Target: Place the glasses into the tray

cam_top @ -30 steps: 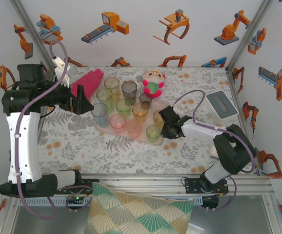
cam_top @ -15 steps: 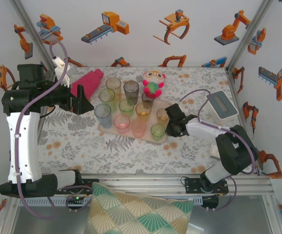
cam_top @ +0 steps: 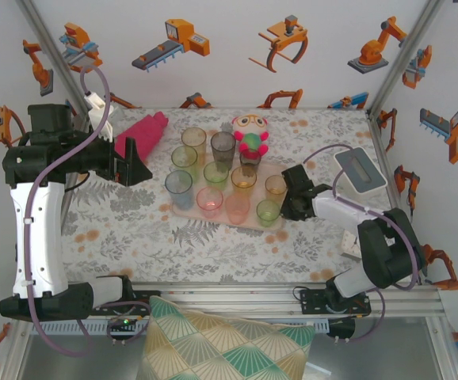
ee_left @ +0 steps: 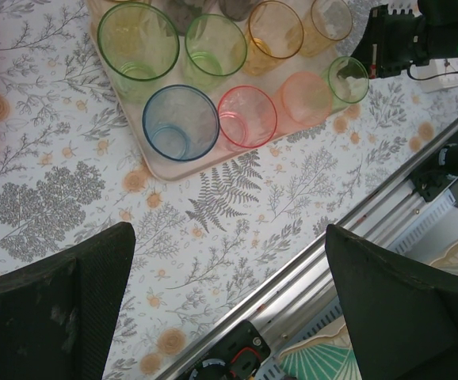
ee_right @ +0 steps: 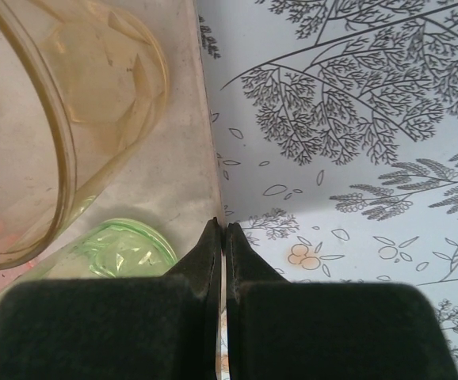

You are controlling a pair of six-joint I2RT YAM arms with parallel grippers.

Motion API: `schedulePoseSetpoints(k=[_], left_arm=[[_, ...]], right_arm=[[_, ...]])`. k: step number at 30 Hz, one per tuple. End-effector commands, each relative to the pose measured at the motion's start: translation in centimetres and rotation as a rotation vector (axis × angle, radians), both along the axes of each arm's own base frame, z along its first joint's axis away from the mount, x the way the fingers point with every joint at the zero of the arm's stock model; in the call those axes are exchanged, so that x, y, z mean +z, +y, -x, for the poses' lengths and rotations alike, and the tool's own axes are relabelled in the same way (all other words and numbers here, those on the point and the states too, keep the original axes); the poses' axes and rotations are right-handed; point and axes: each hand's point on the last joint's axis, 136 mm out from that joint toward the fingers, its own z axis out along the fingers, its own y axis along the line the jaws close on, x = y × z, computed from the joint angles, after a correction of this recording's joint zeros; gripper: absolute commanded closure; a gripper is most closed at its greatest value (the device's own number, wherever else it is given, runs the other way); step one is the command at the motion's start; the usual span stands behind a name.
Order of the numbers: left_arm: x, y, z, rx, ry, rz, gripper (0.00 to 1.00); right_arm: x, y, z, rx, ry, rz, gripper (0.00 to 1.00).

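Note:
Several tinted glasses (cam_top: 215, 175) stand upright on the beige-pink tray (cam_top: 183, 208) in the middle of the table. My right gripper (cam_top: 288, 207) is low at the tray's right edge. In the right wrist view its jaws (ee_right: 223, 229) are pinched shut on the tray's rim (ee_right: 177, 170), with an amber glass (ee_right: 62, 119) and a green glass (ee_right: 126, 249) just inside the rim. My left gripper (cam_top: 139, 165) hangs wide open above the table, left of the tray, holding nothing. Its wrist view looks down on the blue glass (ee_left: 181, 121), the pink glass (ee_left: 246, 115) and the tray's near corner (ee_left: 172, 169).
A red-green plush toy (cam_top: 249, 134) sits just behind the tray and a magenta cloth (cam_top: 143, 131) lies at the back left. A grey-white box (cam_top: 360, 169) stands at the right. The metal rail (cam_top: 292, 294) and a patterned cushion (cam_top: 229, 348) border the near edge.
The tray with its glasses has slid to the right, and my right gripper moved right with its edge. The left arm has stayed still.

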Motion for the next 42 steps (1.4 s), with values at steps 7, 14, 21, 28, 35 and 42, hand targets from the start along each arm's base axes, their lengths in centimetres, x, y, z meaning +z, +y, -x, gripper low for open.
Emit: schedulePoseSetpoints(k=[7,14,21,28,35,42], left_arm=[[0.8,0.2,0.6,0.009,-0.021,0.009,0.03],[0.9,0.2,0.6,0.01,-0.025,0.009,0.03],[0.5,0.7,-0.3,0.058,-0.004,0.005,0.03],[0.5,1.9,-2.1,0.147,-0.018,-0.014,0.03],[-2.6,5.6,-5.9,0.392,0.013,0.003,0.03],[-10.3,8.1,-8.7,0.536,0.029,-0.002,0.03]], right_arm=[[0.4,-2.7,0.2,-0.023,0.014,0.098,0.93],[0.7,-2.7,0.2,-0.005,0.007,0.1,0.75],[1.6,-2.5,0.8,0.04,-0.001,0.093,0.66],[3.4,-3.2,1.9,0.046,-0.015,0.103,0.6],[9.7,-5.0,0.3,-0.011,-0.158,0.047,0.36],[14.0,-7.6,-4.5,0.012,-0.301,0.073,0.01]])
